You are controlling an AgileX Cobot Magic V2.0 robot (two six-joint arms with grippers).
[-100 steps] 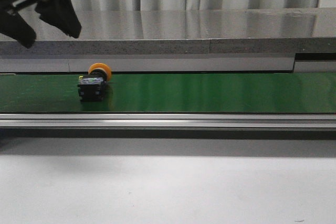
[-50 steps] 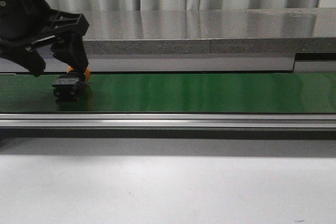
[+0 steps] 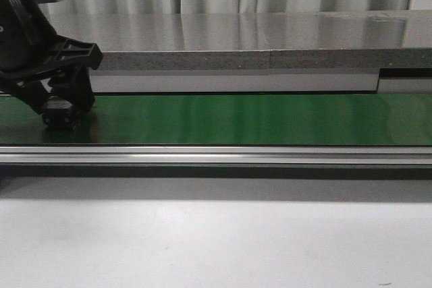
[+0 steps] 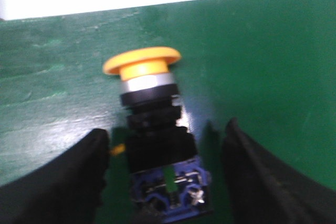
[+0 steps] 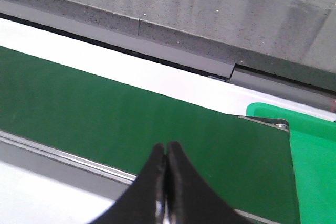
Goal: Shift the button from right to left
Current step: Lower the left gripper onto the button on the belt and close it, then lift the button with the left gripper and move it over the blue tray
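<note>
The button (image 4: 152,129) lies on the green belt (image 3: 256,119) at its far left, between the left end effector's (image 3: 62,109) parted fingers, ungrasped; the right end effector (image 5: 166,182) is pressed together, idle

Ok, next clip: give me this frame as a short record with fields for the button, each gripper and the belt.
button: push-button with orange-yellow cap, lying on its side on the green belt, at the left end in the front view
left gripper: left gripper open, fingers on either side of the button's black body, gaps visible
right gripper: right gripper shut, empty, over the belt
belt: green belt, nothing else seen on it
</note>
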